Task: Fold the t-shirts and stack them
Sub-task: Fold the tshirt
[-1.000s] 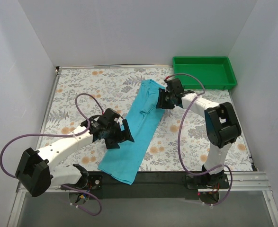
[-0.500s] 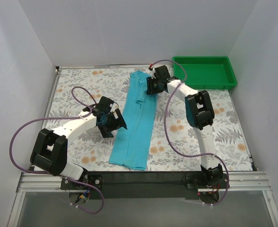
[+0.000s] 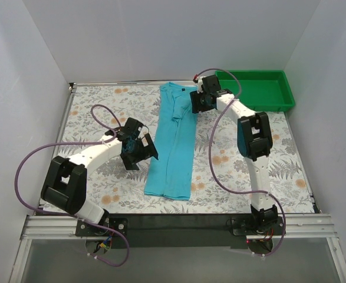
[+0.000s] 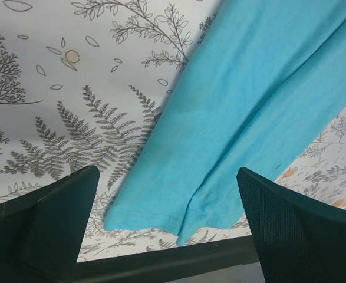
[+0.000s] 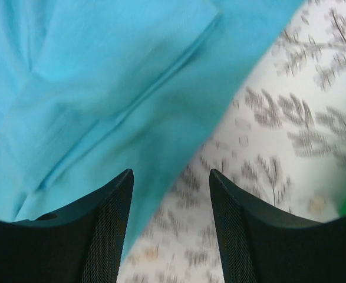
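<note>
The turquoise t-shirt (image 3: 174,141) lies folded lengthwise in a long strip on the floral table, collar end at the back, hem end toward the front. My left gripper (image 3: 142,152) is open and empty just left of the strip's middle; its view shows the shirt's hem end (image 4: 231,112) between the spread fingers. My right gripper (image 3: 197,101) is open and empty at the shirt's upper right edge near the collar; its view shows folded cloth (image 5: 90,88) and bare table between its fingers.
A green plastic tray (image 3: 254,89) stands at the back right corner, close behind the right gripper. White walls enclose the table on three sides. The black front rail (image 3: 178,229) runs just below the shirt's hem.
The shirt has been dragged toward the back and straightened; its hem came off the front rail onto the table. Both grippers have let go, the right arm stretched far back.
</note>
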